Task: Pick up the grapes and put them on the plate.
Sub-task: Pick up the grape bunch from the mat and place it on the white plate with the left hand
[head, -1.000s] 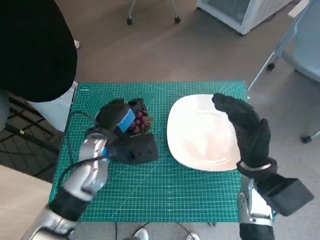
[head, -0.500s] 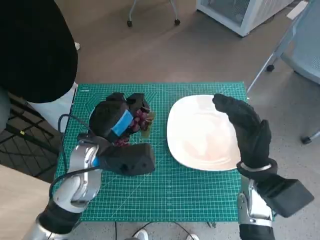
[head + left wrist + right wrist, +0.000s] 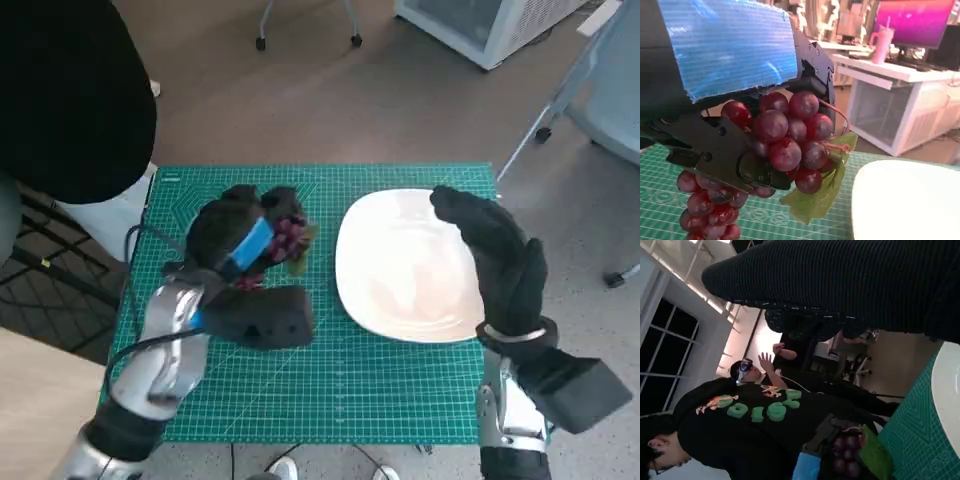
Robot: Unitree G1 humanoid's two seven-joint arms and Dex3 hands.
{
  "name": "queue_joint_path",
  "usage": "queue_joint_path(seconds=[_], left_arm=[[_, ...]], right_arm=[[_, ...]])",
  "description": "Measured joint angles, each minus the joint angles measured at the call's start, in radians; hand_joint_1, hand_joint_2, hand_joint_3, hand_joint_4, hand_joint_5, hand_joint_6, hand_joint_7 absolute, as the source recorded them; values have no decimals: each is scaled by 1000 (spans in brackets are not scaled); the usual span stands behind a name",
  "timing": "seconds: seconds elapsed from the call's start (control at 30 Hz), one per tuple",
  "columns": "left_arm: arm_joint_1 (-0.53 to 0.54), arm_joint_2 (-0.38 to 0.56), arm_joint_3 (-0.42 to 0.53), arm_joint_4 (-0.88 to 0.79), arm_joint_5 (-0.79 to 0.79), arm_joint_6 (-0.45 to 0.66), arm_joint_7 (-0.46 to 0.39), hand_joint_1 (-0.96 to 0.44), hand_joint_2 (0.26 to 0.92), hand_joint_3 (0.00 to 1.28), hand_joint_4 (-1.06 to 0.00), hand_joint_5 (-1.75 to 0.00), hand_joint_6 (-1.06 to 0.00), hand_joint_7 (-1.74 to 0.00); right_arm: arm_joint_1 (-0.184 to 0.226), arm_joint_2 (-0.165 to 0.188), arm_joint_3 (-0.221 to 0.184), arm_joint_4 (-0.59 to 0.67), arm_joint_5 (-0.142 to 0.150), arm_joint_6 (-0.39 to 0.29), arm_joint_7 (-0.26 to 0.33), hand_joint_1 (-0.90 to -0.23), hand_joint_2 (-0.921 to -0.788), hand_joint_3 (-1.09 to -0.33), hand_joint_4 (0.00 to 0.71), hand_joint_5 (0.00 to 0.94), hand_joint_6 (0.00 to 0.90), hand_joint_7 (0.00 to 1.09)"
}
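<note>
A green cutting mat (image 3: 330, 390) printed with a pale grid covers the bench, and a smooth white round plate (image 3: 405, 265) lies on its right half. The right robot hand (image 3: 500, 262), in its black knitted glove, hovers over the plate's right edge with fingers stretched out and holding nothing. A person in a black top (image 3: 70, 95) stands close by the bench's far left corner (the right wrist view also shows people in the background). The left robot hand (image 3: 240, 245), blue tape across its back, is clamped on the bunch of grapes (image 3: 285, 240). In the left wrist view the grapes (image 3: 785, 140) are glossy, dark red and round, with a green leaf (image 3: 825, 190) hanging beside them; the bunch sits just left of the plate (image 3: 910, 200), apart from it.
</note>
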Motion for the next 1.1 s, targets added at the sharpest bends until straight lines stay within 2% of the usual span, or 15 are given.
queue_joint_path(seconds=[0.17,0.3,0.5,0.77,1.1], left_arm=[[-78,-49,-38,29,24,13,-27,3,919,133,-585,-1260,-582,-1239],[-143,-91,-66,49,35,17,-46,4,920,137,-619,-1312,-557,-1162],[-242,-148,-102,94,37,8,-60,6,921,181,-542,-1474,-556,-1079],[-364,-205,-137,219,37,-37,-55,3,920,225,-476,-1397,-483,-1325],[-467,-277,-164,347,32,-115,-19,3,917,232,-477,-1377,-476,-1352]], right_arm=[[0,-2,-4,-11,15,1,0,-668,-921,-757,324,2,0,453],[0,-5,-10,-14,29,0,2,-665,-921,-751,327,4,2,453],[0,-9,-24,-14,36,-4,7,-663,-921,-742,331,5,8,450],[2,-18,-48,-7,49,-24,14,-652,-921,-732,334,3,38,402],[10,-23,-73,-2,47,-58,10,-647,-921,-726,336,2,78,334]])
